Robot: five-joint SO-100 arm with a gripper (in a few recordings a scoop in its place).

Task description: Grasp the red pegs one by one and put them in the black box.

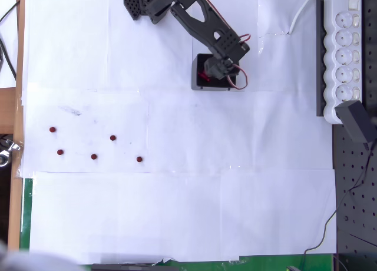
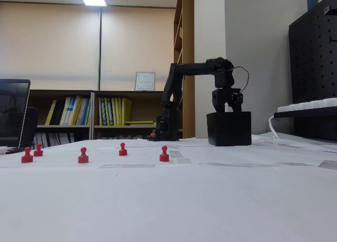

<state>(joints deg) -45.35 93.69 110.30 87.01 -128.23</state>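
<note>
Now, fingers: the gripper point(image 1: 217, 70) hangs right over the open top of the box point(image 1: 200, 82), tips dipped at its rim; in the fixed view the gripper point(image 2: 227, 106) sits just above the box point(image 2: 228, 129)
Grip state: cannot tell whether the fingers are spread or closed, both views are too small and dark there
Inside the box: something red point(image 1: 204, 76) shows beside the tips in the overhead view; whether it lies on the floor of the box or is pinched, I can't say
Pegs on the bench: five, counted in both views, standing upright and well apart from one another
Peg spots, overhead: point(image 1: 53, 130), point(image 1: 60, 152), point(image 1: 93, 157), point(image 1: 112, 138), point(image 1: 139, 159)
Key relation: every loose peg lies down and to the left of the box in the overhead view, well away from the fingers
Nearest peg: my call is the rightmost one point(image 2: 164, 154), so the next reach should swing that way
Boxes: one
Arms: one
</note>
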